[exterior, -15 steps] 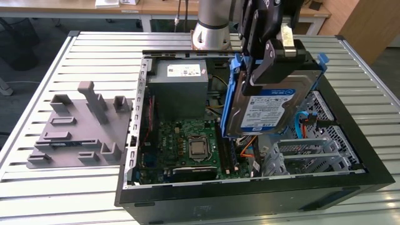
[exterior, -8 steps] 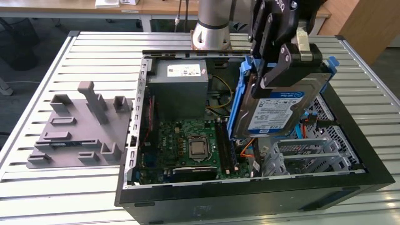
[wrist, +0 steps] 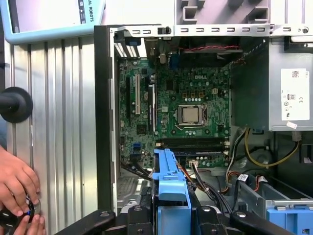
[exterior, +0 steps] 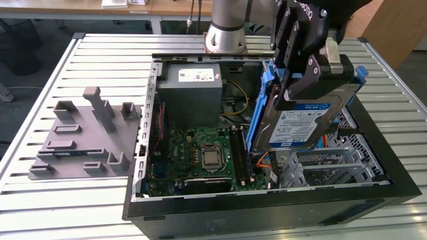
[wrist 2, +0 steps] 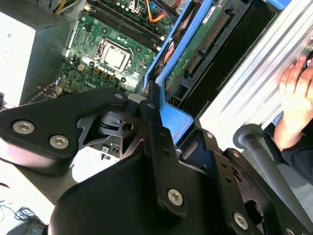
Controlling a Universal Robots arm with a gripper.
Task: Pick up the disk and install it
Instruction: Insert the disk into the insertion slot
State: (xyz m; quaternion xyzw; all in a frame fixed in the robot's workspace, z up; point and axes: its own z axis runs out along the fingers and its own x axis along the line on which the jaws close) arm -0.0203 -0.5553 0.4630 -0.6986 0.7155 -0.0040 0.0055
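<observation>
In the exterior view the disk (exterior: 300, 125), a silver-grey hard drive with a white-and-blue label and blue rails, hangs tilted on edge over the open computer case (exterior: 267, 210), above the metal drive bay (exterior: 330, 165). My gripper (exterior: 319, 75) is shut on the disk's upper end, one finger on each side. In the second wrist view the disk's (wrist 2: 195, 54) green circuit-board underside and blue rail run away from the gripper (wrist 2: 164, 125). The first wrist view has the blue rail (wrist: 168, 181) rising between the black fingers (wrist: 142, 215).
Inside the case lie the motherboard (exterior: 207, 155) and grey power supply (exterior: 190, 95). A grey fixture plate (exterior: 87, 135) lies on the slatted table at the exterior view's left. A person's hand (wrist: 17, 186) rests on the table beside the case. The arm's base (exterior: 227, 30) stands behind the case.
</observation>
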